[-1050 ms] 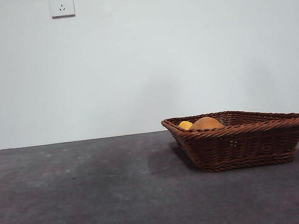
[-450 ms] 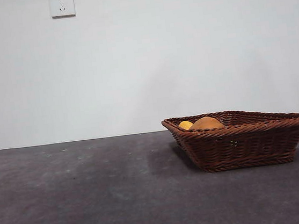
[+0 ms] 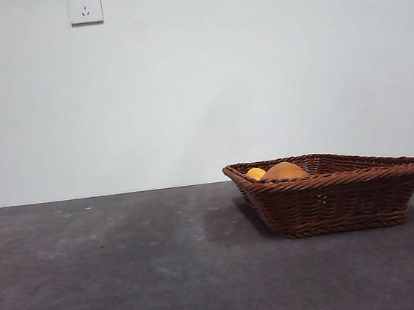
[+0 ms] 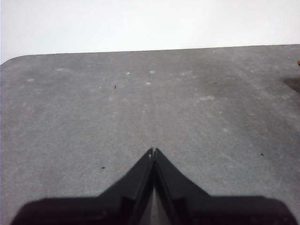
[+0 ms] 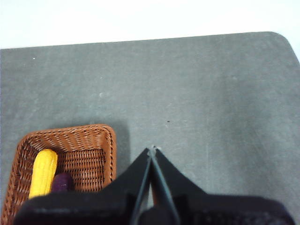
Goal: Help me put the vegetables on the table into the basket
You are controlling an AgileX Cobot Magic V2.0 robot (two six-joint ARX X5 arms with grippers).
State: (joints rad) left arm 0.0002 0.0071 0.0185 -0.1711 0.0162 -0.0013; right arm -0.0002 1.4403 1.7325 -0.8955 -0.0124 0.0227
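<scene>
Left end effector (image 4: 153,151): both black jaws pressed together tip to tip, nothing between them, held clear above the counter (image 4: 140,108). Right end effector (image 5: 152,149): jaws likewise closed to a point, empty, raised above the counter. Neither touches anything. Front view shows only a small dark tip at the top right corner.

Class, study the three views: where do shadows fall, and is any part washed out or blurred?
Front view: the basket casts a soft shadow on the table beside it, lighting even. Left wrist view: wall overexposed, shut left pincer dark. Right wrist view: shadow beside the basket, corn cob sharp, right pincer shut.
</scene>
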